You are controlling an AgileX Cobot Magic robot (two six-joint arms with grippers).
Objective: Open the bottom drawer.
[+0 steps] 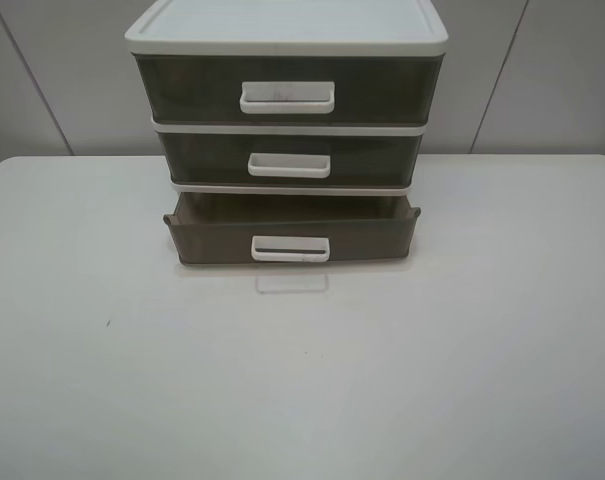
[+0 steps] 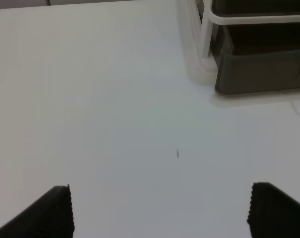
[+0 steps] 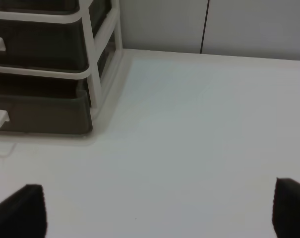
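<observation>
You are looking at a bare test station of the laboratory or robot-cell type, not a home or shop. The work surface is a plain white table (image 1: pixel 102 400) with rounded corners and only a small dark speck (image 1: pixel 108 323) on it. Behind it stands a wall of light grey panels (image 1: pixel 552 80) divided by thin dark seams. A single white-framed drawer unit (image 1: pixel 287 130) with smoky translucent drawers is the only furnishing you see.

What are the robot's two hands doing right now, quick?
Left hand: open, holding nothing, over the bare table.
Right hand: open, holding nothing, away from the bottom drawer.
</observation>
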